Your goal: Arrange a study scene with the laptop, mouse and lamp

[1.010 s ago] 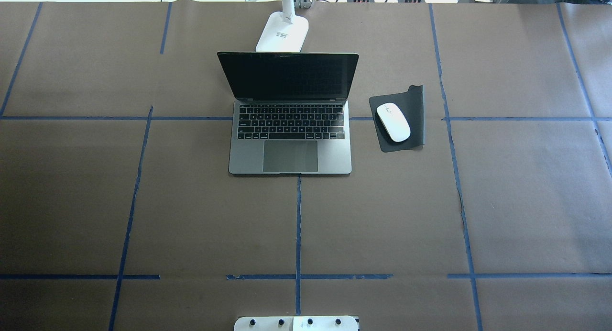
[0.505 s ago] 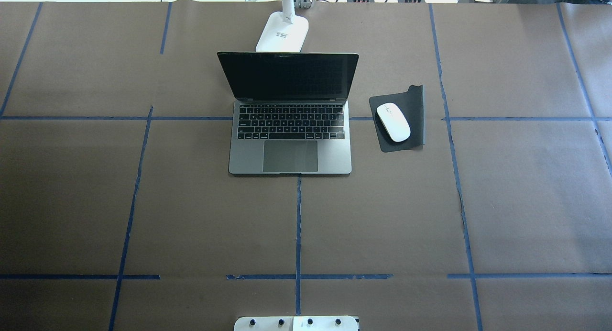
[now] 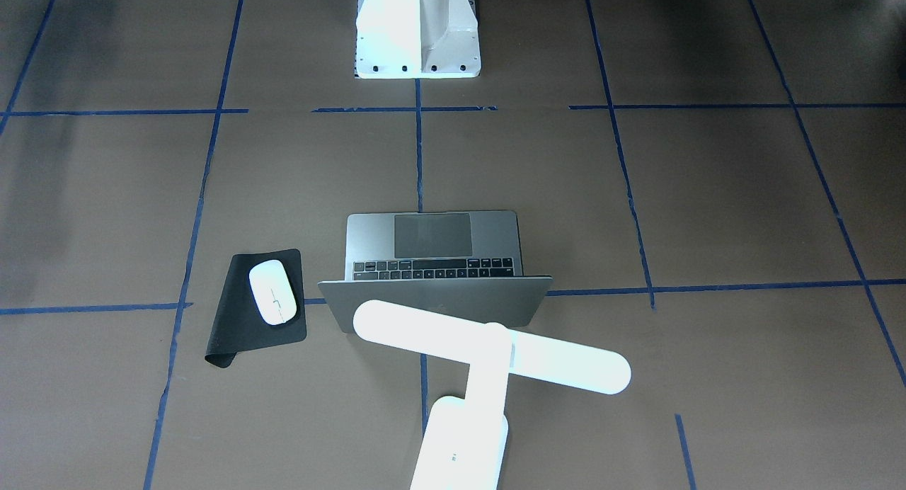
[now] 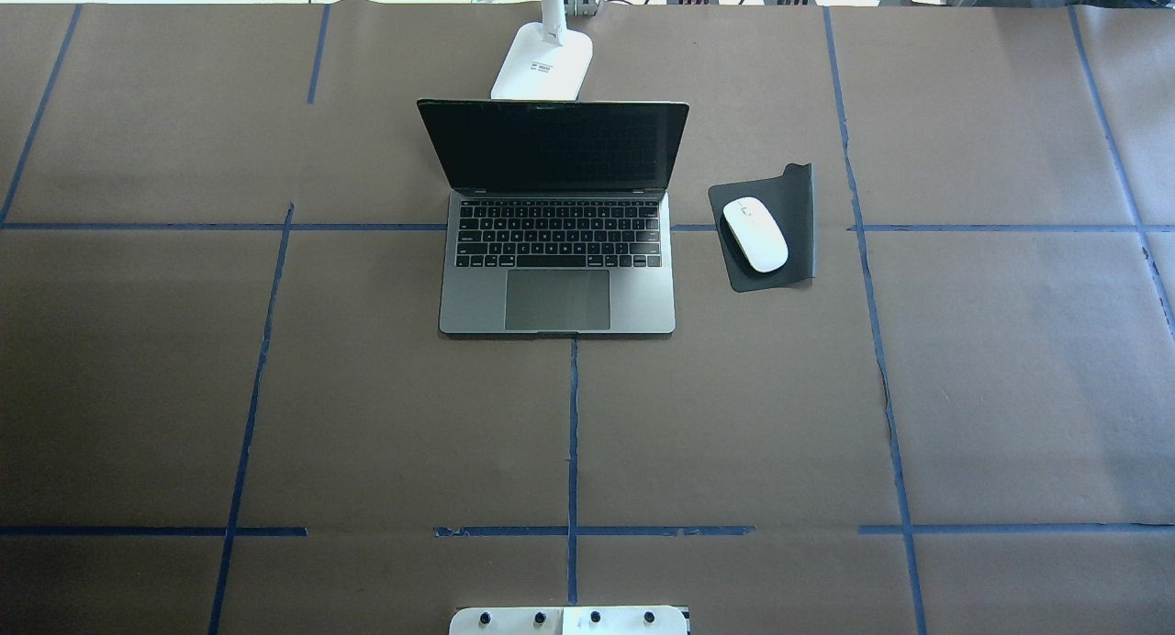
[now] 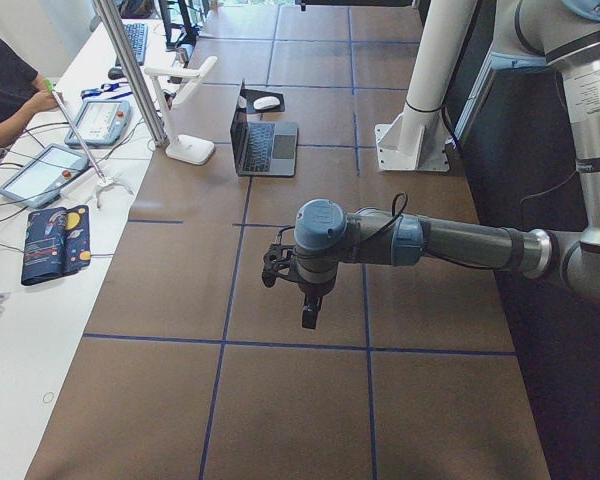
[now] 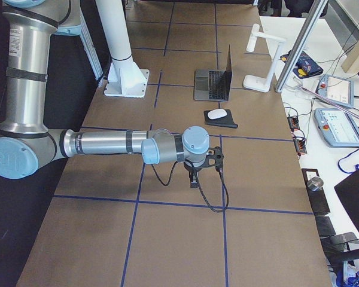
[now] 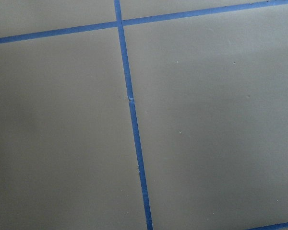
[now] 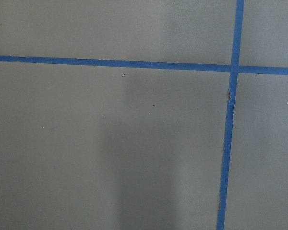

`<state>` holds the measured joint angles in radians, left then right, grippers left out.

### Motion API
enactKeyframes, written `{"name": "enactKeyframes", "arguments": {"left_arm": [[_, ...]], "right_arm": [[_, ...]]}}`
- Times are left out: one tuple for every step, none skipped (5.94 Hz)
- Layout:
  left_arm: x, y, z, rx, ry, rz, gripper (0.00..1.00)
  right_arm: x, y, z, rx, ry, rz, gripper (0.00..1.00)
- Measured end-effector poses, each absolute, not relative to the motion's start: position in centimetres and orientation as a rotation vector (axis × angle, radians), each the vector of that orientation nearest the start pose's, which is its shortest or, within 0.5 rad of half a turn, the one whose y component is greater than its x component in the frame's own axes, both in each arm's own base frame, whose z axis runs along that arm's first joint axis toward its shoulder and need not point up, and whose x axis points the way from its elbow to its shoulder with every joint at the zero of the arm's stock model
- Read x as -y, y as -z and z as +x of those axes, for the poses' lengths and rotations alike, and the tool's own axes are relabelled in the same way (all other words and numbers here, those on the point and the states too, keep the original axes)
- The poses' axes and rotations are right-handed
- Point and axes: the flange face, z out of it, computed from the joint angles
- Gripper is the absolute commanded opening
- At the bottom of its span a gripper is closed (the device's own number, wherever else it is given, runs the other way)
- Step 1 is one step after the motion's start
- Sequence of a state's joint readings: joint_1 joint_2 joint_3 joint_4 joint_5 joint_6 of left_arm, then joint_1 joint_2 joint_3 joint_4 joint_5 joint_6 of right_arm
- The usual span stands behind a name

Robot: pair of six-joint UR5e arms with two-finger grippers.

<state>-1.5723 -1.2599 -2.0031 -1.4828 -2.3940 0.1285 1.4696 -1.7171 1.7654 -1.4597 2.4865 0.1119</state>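
The laptop (image 4: pixel 557 286) stands open in the middle of the table, its dark screen facing the robot. The white mouse (image 4: pixel 755 235) lies on a black mouse pad (image 4: pixel 797 204) just right of it. The white lamp (image 4: pixel 542 61) stands behind the lid; its bar (image 3: pixel 439 334) hangs over the lid's back. My left gripper (image 5: pixel 308 300) shows only in the exterior left view, hovering over bare paper far from these things. My right gripper (image 6: pixel 194 176) shows only in the exterior right view, likewise apart. I cannot tell whether either is open or shut. Both wrist views show only paper and tape.
The white bolted pedestal (image 3: pixel 416 30) stands at the robot's edge of the table. Blue tape lines cross the brown paper. Beyond the far edge are control tablets (image 5: pixel 102 118), cables and an operator (image 5: pixel 5 85).
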Motion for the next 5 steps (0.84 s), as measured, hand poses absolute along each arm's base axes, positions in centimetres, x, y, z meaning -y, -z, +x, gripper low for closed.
{"name": "enactKeyframes", "arguments": {"left_arm": [[36.09,-58.37,-6.09,-0.819,-0.133,0.085,1.00],[36.08,-58.36,-6.08,-0.820,-0.133,0.084,1.00],[36.07,-58.37,-6.08,-0.820,-0.132,0.083,1.00],[36.07,-58.39,-6.09,-0.820,-0.131,0.081,1.00],[36.12,-58.39,-6.07,-0.819,-0.132,0.080,1.00]], "right_arm": [[44.03,-60.80,0.99,0.925,0.063,0.051,1.00],[44.03,-60.74,0.99,0.923,0.065,0.053,1.00],[44.04,-60.81,1.01,0.920,0.065,0.053,1.00],[43.97,-61.01,1.05,0.914,0.064,0.051,1.00],[43.79,-61.36,1.15,0.904,0.061,0.048,1.00]]}}
